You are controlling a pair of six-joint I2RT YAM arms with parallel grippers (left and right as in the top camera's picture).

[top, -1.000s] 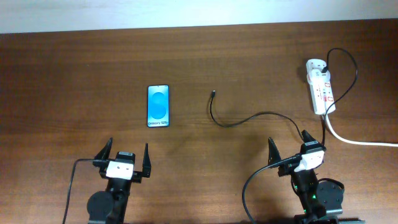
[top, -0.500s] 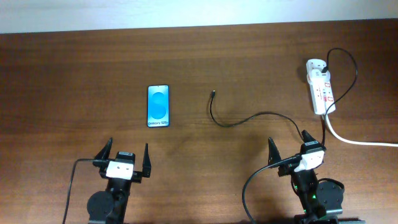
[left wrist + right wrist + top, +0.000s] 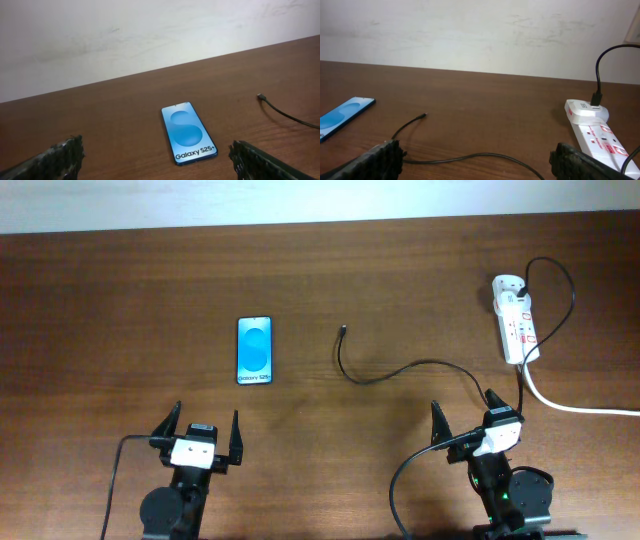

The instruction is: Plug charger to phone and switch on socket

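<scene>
The phone (image 3: 254, 350) lies flat on the brown table with its blue screen lit; it also shows in the left wrist view (image 3: 188, 133) and at the left edge of the right wrist view (image 3: 342, 117). The charger cable (image 3: 390, 372) curves across the table, its plug tip (image 3: 342, 331) free, right of the phone. The white socket strip (image 3: 515, 319) lies at the far right with the charger's adapter plugged in at its top. My left gripper (image 3: 200, 430) is open and empty, nearer than the phone. My right gripper (image 3: 466, 416) is open and empty, nearer than the cable.
A thick white cord (image 3: 570, 406) runs from the socket strip off the right edge. A white wall (image 3: 300, 200) borders the table's far edge. Black robot cables trail from each gripper near the front edge.
</scene>
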